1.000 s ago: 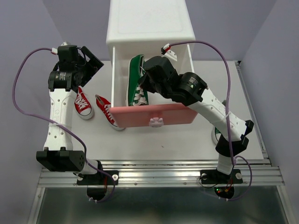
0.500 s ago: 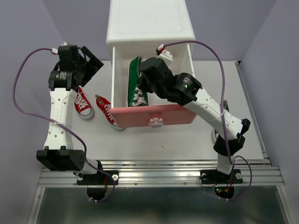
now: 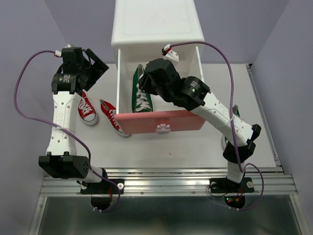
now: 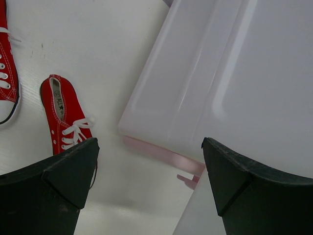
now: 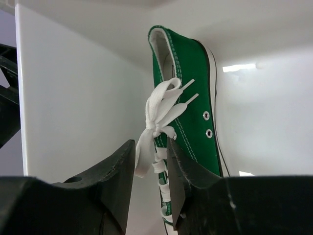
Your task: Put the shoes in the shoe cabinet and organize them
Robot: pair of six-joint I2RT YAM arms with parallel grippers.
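Observation:
The white shoe cabinet stands at the back with its pink-fronted drawer pulled out. One green shoe lies along the drawer's left side, seen close in the right wrist view. My right gripper hovers inside the drawer over it, jaws slightly apart, a white lace loop hanging loose between them. Two red shoes lie on the table left of the drawer. My left gripper is wide open above them, holding nothing.
A second green shoe lies at the right of the table, mostly hidden behind the right arm. The drawer's bunny knob juts toward the near edge. The nearer red shoe lies close to the drawer's corner.
My right gripper has parted its jaws and let the green shoe go; the shoe has settled further left in the drawer. The left arm has stayed still.

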